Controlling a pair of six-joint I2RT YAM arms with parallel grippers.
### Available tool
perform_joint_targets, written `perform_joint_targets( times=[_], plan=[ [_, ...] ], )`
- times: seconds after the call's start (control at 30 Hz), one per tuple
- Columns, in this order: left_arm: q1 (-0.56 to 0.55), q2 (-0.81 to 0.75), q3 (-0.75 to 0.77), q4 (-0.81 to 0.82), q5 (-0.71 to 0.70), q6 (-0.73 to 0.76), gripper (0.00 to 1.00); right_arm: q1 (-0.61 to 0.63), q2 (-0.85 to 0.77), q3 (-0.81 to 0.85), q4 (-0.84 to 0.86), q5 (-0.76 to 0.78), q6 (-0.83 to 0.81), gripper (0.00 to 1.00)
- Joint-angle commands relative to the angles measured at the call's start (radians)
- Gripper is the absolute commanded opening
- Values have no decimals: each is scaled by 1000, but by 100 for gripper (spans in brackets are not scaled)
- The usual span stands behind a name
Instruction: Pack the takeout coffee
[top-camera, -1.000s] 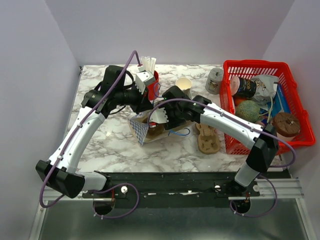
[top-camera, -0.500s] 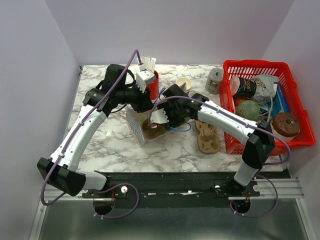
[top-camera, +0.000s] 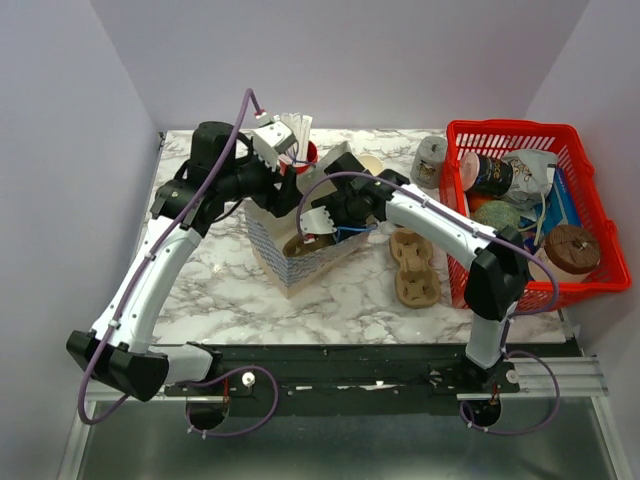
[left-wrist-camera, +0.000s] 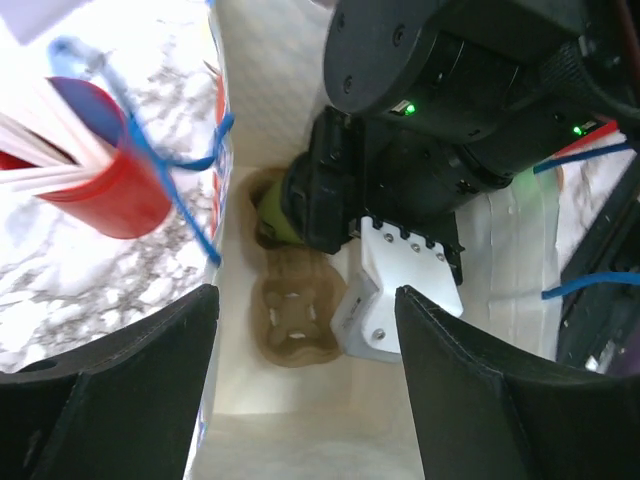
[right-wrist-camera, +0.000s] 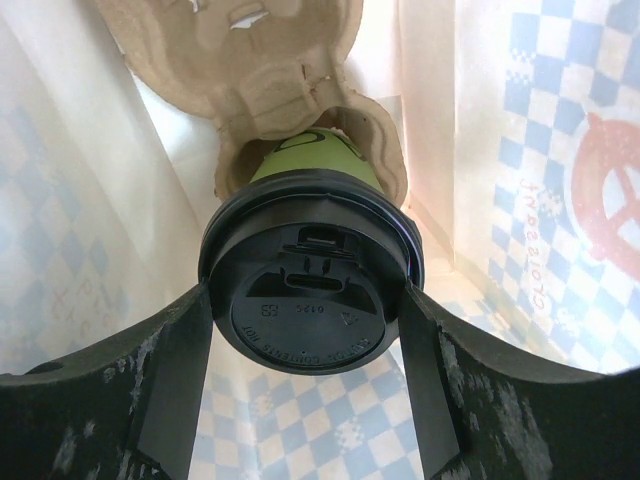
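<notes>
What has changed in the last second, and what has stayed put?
The paper bag has risen from slumped to upright and open, as the left gripper rose slightly and began to open. The right gripper, fingers round the coffee cup, stayed inside it. Red basket and spare pulp tray stayed put.

cup (right-wrist-camera: 305, 160) mostly hidden (behind lid (right-wrist-camera: 310, 300)), straws (left-wrist-camera: 35, 140) blurred

Red basket (top-camera: 510, 127) beside pulp tray (top-camera: 414, 270)

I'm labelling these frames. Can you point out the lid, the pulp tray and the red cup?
lid (right-wrist-camera: 312, 300): right wrist view, centre of its top.
pulp tray (left-wrist-camera: 292, 318): left wrist view, its empty pocket.
red cup (left-wrist-camera: 120, 195): left wrist view, its side wall.
</notes>
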Motion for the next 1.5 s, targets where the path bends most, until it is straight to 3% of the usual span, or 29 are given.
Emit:
perform_joint_targets(
  times=[0.0, 0.27, 0.37, 0.73, 0.87, 1.07, 1.17, 1.2, 1.27, 1.47],
  plan=[
    [33, -68, 0, 69, -71, -43, 80, -17, 58, 73, -131, -80, -68, 1],
    [80, -118, -40, 62, -80, -51, 81, -28, 118, 142, -214, -126, -143, 0],
    [99, -125, -63, 57, -94, -61, 86, -28, 144, 162, -223, -138, -163, 1],
    [122, -85, -118, 28, -85, -97, 85, -28, 183, 208, -259, -131, -246, 1],
    [122, -65, -146, 42, -50, -80, 81, -25, 170, 201, -291, -128, -248, 0],
    [123, 17, -120, -24, 36, -14, 59, -14, 158, 195, -349, -94, -222, 1],
    [122, 22, -135, -26, 104, -2, 42, -7, 157, 213, -374, -86, -194, 0],
    [122, 22, -140, -21, 121, 1, 27, -2, 157, 216, -381, -85, -179, 1],
    [122, 31, -140, -26, 154, 6, 14, 7, 149, 219, -387, -78, -163, 0],
    [122, 57, -128, -73, 242, 69, 1, 41, 108, 190, -429, -83, -119, 1]
  ],
)
